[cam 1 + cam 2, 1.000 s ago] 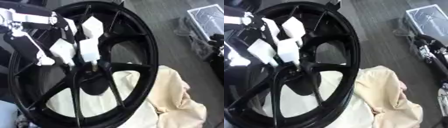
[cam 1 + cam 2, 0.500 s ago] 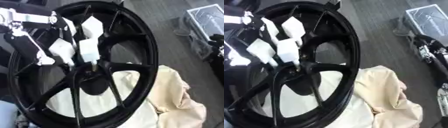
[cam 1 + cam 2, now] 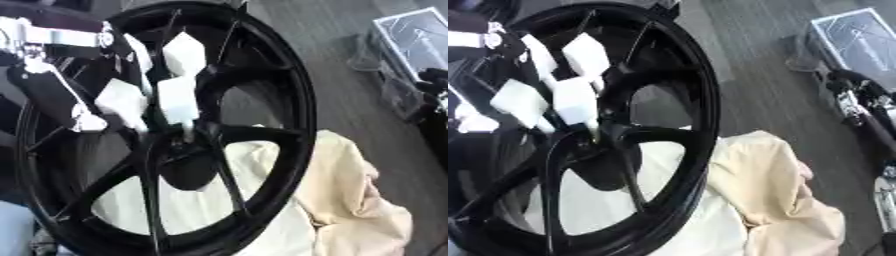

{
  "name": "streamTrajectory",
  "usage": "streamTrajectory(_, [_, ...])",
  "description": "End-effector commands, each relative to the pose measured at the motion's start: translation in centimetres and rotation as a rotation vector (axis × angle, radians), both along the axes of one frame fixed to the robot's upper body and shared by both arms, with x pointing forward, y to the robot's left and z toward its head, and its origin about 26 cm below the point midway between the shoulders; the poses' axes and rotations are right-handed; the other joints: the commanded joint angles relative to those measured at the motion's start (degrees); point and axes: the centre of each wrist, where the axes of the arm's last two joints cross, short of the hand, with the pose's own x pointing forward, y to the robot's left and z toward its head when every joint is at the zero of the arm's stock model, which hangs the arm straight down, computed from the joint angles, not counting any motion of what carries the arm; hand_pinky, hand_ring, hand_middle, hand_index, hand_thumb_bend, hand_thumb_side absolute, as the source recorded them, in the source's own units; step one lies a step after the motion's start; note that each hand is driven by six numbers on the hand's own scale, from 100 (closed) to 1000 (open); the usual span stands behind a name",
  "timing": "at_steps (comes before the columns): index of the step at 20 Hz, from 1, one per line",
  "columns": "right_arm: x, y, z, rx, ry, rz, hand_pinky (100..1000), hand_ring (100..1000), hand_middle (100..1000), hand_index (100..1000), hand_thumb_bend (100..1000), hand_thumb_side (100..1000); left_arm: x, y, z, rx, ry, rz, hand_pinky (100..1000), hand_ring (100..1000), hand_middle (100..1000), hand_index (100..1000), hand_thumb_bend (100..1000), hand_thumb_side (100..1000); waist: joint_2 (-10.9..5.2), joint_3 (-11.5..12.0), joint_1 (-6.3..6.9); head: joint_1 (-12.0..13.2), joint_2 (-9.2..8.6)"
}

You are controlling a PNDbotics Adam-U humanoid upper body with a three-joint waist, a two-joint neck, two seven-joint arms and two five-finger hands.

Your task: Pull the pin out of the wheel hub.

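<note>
wheel hub (image 3: 188, 150) lower rim cut off, pin hidden behind left hand (image 3: 166, 95) fingers

The wheel (image 3: 262, 125) is glossy black all over, spokes and rim alike. The left hand (image 3: 153, 92) has white fingertips on black and silver parts. Under the wheel lies a plain cream cloth (image 3: 350, 200), and the floor (image 3: 754, 75) is dull grey.

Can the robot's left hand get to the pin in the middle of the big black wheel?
Probably yes. The left hand is already at the hub of the wheel, its white fingertips closing on a thin pale pin. Nothing looks in the way there.
</note>
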Motion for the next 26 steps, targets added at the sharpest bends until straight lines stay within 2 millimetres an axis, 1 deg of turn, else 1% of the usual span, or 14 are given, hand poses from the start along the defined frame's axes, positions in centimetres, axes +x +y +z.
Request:
streamTrajectory(1, [-0.2, 0.1, 0.8, -0.025, -0.022, 0.002, 1000, 923, 863, 855, 100, 597, -0.7, 0.5, 1.5, -0.004, -0.039, 0.021, 482, 491, 533, 598, 254, 100, -0.84, 0.1, -0.60, -0.2, -0.06])
streamTrajectory(3, [-0.2, 0.1, 0.8, -0.025, -0.021, 0.002, 1000, 923, 863, 855, 100, 597, -1.0, 0.5, 1.7, -0.005, -0.057, 0.023, 465, 475, 516, 582, 242, 100, -0.87, 0.1, -0.60, -0.2, -0.06])
streamTrajectory(6, [-0.2, 0.1, 0.7, -0.027, -0.020, 0.005, 1000, 923, 863, 855, 100, 597, -1.3, 0.5, 2.1, -0.007, -0.082, 0.034, 430, 445, 485, 550, 200, 100, -0.93, 0.2, -0.61, -0.2, -0.03])
streamTrajectory(8, [-0.2, 0.1, 0.7, -0.027, -0.020, 0.005, 1000, 923, 863, 855, 100, 597, -1.4, 0.5, 2.2, -0.009, -0.092, 0.040, 416, 430, 471, 537, 199, 100, -0.95, 0.2, -0.60, -0.3, 0.01])
streamTrajectory(10, [-0.2, 0.1, 0.7, -0.027, -0.020, 0.003, 1000, 923, 863, 855, 100, 596, -1.7, 0.6, 2.4, -0.012, -0.104, 0.043, 404, 414, 456, 521, 201, 100, -0.95, 0.2, -0.59, -0.3, 0.04])
streamTrajectory(13, [-0.3, 0.0, 0.7, -0.026, -0.021, 0.001, 1000, 923, 863, 855, 100, 596, -2.1, 0.9, 2.8, -0.022, -0.127, 0.047, 384, 384, 425, 492, 235, 100, -0.94, 0.3, -0.56, -0.5, 0.12])
streamTrajectory(18, [-0.3, 0.0, 0.8, -0.025, -0.024, -0.002, 1000, 924, 863, 855, 100, 596, -3.6, 1.9, 3.8, -0.046, -0.173, 0.044, 368, 362, 401, 469, 263, 100, -0.91, 0.4, -0.52, -0.6, 0.13])
streamTrajectory(22, [-0.3, -0.1, 0.8, -0.024, -0.024, -0.009, 1000, 924, 863, 855, 100, 597, -5.6, 3.8, 5.1, -0.106, -0.230, 0.032, 350, 349, 387, 455, 261, 100, -0.95, 0.7, -0.45, -0.4, 0.04])
streamTrajectory(25, [-0.4, -0.2, 0.8, -0.023, -0.025, -0.015, 1000, 924, 863, 855, 100, 595, -5.9, 6.3, 5.6, -0.168, -0.266, 0.043, 341, 343, 384, 450, 252, 100, -1.15, 1.0, -0.34, 0.1, 0.06])
streamTrajectory(26, [-0.4, -0.3, 0.9, -0.021, -0.026, -0.018, 1000, 924, 863, 855, 100, 593, -5.9, 7.4, 5.7, -0.198, -0.284, 0.062, 337, 341, 383, 448, 247, 100, -1.27, 1.2, -0.32, 0.3, 0.09])
